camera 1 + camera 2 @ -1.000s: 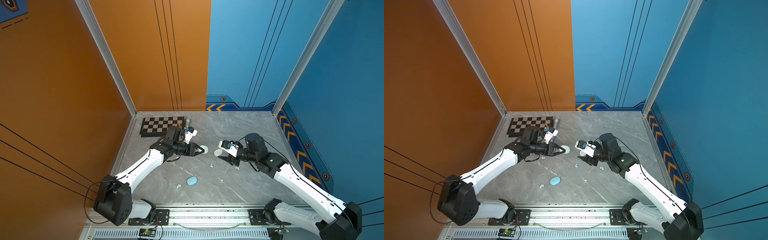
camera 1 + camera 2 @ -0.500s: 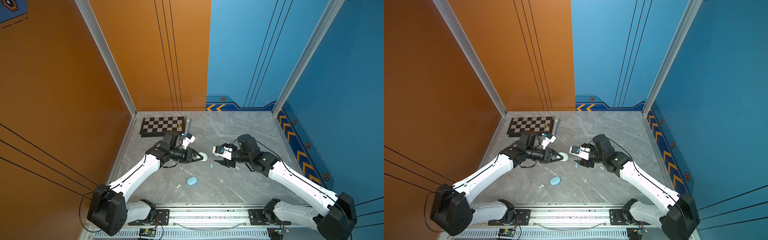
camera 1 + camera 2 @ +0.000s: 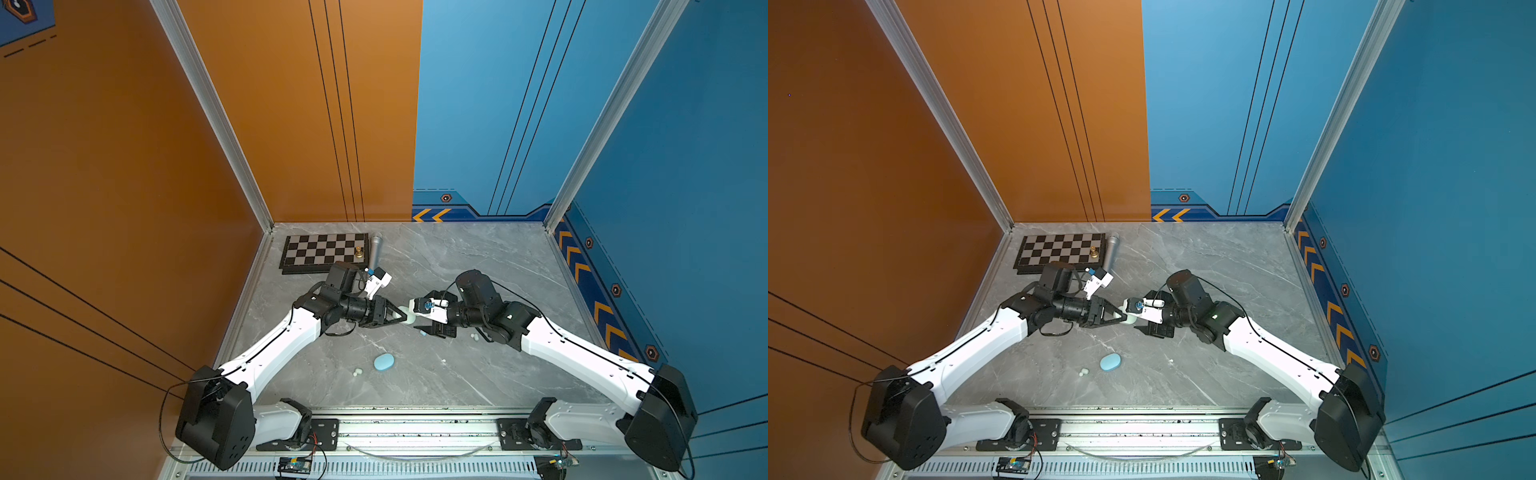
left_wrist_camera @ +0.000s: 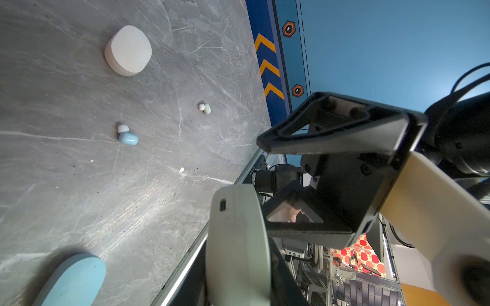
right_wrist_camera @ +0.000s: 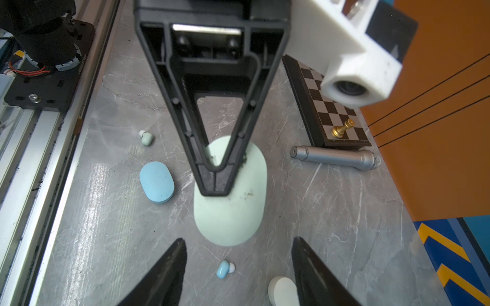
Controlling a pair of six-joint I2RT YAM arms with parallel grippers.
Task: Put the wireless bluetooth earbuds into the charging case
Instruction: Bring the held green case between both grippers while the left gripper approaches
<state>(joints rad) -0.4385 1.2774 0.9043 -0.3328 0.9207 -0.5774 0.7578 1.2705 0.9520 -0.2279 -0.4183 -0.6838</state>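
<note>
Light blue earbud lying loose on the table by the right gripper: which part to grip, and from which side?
Take the light blue earbud by its rounded blue body, not the white tip, coming straight down with the open right gripper. It lies flat on the table, so only its sides are free; closing across the body's narrow width is likely steadiest.

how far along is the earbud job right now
Nothing looks done: the blue bud and green bud lie loose on the table. In hand: the left gripper clamps the green case, the open right gripper facing it. To do: open the case and seat the buds.
</note>
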